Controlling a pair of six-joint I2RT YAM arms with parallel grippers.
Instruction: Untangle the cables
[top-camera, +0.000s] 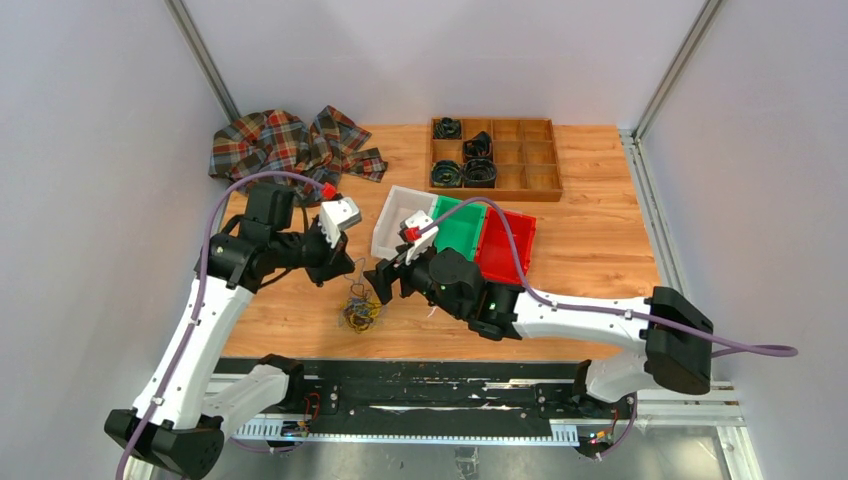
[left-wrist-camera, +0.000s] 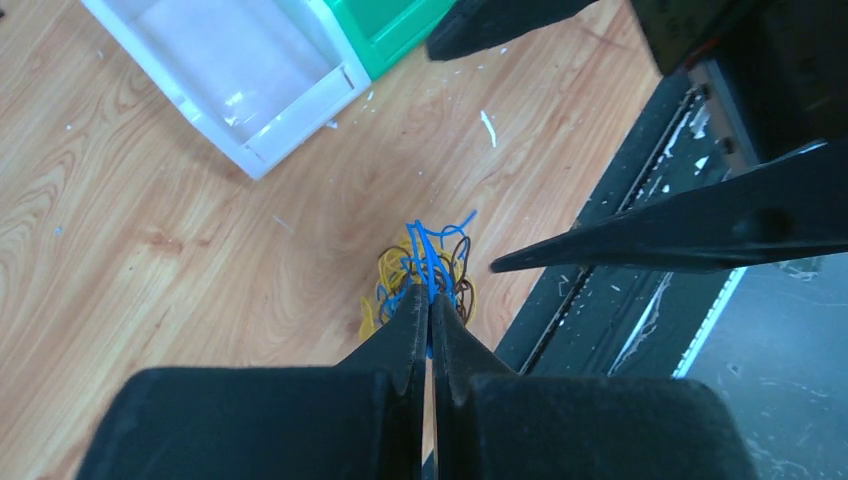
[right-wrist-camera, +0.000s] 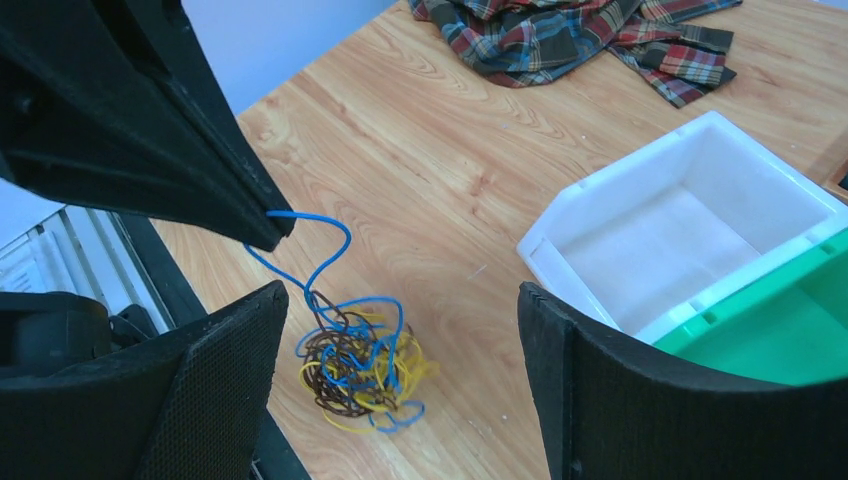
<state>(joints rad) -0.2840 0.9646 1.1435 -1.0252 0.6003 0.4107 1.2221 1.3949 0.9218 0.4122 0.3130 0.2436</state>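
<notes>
Blue strand (left-wrist-camera: 428, 262) rises from cables (right-wrist-camera: 355, 370), seemingly pinched by left gripper (left-wrist-camera: 430, 300)

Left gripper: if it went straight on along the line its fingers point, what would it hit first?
The cables. The left gripper, shut on a blue strand, aims straight at the clump lying on the table. How much gap is left above the clump is unclear from these views.

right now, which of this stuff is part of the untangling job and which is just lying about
Job: cables; left gripper pinching a blue strand; right gripper open beside them.
Lying about: plaid shirt; white bin; green bin; red bin; wooden tray; black coils.
</notes>
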